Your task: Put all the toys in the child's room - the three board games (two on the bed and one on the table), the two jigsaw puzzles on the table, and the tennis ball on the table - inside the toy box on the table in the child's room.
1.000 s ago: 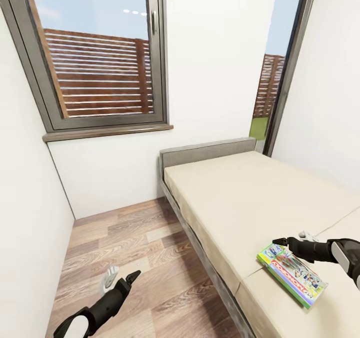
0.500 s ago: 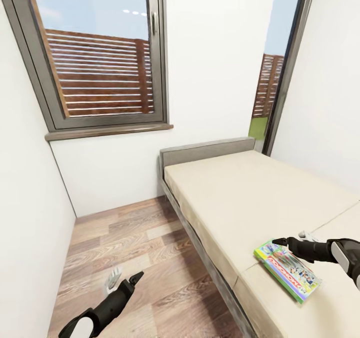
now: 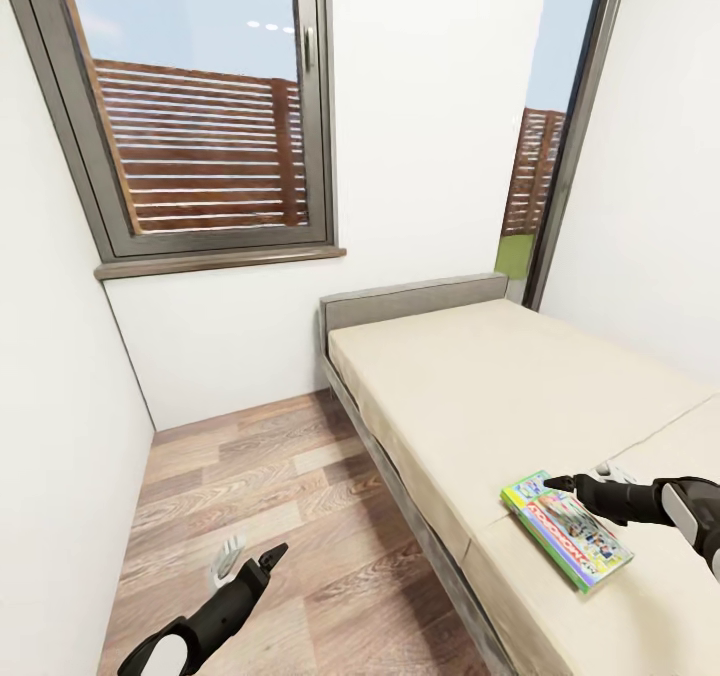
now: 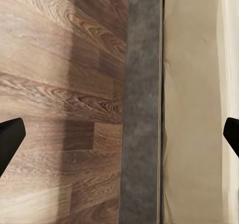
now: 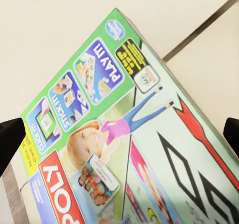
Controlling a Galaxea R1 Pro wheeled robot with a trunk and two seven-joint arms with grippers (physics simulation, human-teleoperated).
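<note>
Head view: right claw [image 3: 585, 476] open above board game [image 3: 567, 528], seemingly not touching.

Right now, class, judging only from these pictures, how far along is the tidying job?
Nothing looks done from here: the green board game lies flat on the bed, not in any box. In hand: the right gripper hovers open just over the game's far end, fingers either side in the wrist view, not touching it. The left gripper hangs open over the floor. Left: grasp, carry, and every other toy.

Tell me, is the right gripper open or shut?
Open: the right gripper has its fingertips spread wide over the board game.
</note>
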